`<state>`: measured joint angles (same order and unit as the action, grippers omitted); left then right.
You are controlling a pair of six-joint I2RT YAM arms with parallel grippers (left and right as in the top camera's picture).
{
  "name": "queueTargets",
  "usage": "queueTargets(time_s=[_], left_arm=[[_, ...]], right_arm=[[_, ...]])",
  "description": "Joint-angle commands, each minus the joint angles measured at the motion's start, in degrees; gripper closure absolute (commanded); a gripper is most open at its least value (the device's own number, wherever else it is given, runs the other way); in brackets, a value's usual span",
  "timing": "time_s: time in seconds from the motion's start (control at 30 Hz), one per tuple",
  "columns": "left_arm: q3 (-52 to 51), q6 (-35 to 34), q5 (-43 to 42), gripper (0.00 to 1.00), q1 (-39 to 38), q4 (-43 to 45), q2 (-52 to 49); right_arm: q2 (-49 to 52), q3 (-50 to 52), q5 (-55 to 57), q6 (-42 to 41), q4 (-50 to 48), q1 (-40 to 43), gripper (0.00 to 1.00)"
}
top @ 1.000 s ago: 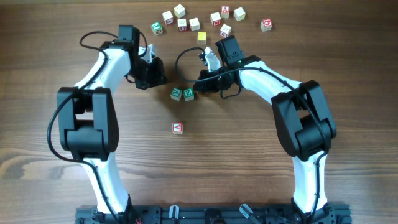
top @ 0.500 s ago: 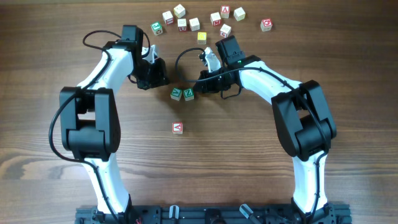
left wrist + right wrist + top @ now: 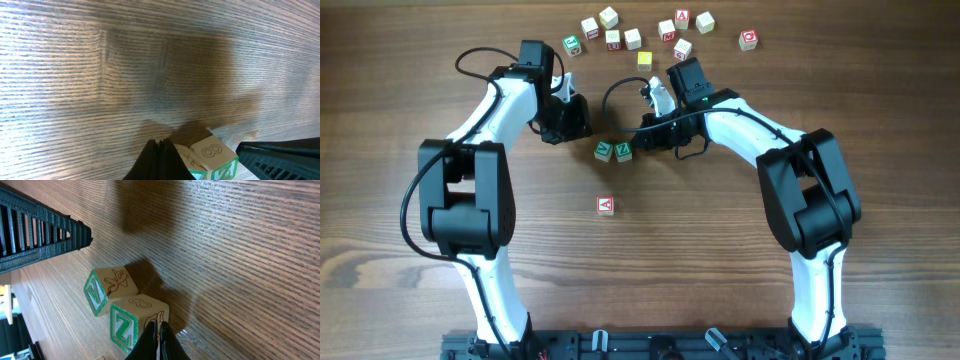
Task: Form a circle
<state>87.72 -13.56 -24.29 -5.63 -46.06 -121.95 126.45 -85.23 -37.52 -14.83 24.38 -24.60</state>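
Two green-printed cubes sit side by side mid-table, the left one (image 3: 604,150) and the "Z" cube (image 3: 623,151). The red "A" cube (image 3: 606,205) lies alone below them, well apart. My left gripper (image 3: 582,130) is shut and empty, just up-left of the green pair; in the left wrist view its tips (image 3: 161,149) are close to the cube marked "8" (image 3: 212,152). My right gripper (image 3: 638,136) is shut too, just up-right of the pair. Its tips (image 3: 159,330) are against the Z cube (image 3: 134,321), with the other green cube (image 3: 107,292) beyond.
A loose bunch of white, red and yellow letter cubes (image 3: 633,38) is scattered along the far edge, with one red cube (image 3: 748,40) at its right end. A black cable loop (image 3: 613,100) hangs between the two wrists. Bare wood lies around the red "A" cube.
My left gripper has crept slightly right toward the green cubes. The right arm and all three cubes have stayed put.
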Motion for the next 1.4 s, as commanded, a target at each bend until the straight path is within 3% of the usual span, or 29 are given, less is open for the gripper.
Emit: queueTargets(time_s=[0.0,0.4,1.37], left_arm=[[-0.85,1.20,0.81,0.96,-0.07,1.38,-0.87],[-5.29,1.18,-3.34,0.96,-0.07,6.19,-0.87],[-5.29,1.22,-6.36,0.96,-0.13,6.23,-0.87]], right_arm=[[0.87,0.39,-0.96,1.29,0.15,0.02,0.95],[0.87,0.39,-1.01,1.33,0.17,0.02,0.95],[0.85,0.39,-4.13,4.35,-0.02,0.02,0.95]])
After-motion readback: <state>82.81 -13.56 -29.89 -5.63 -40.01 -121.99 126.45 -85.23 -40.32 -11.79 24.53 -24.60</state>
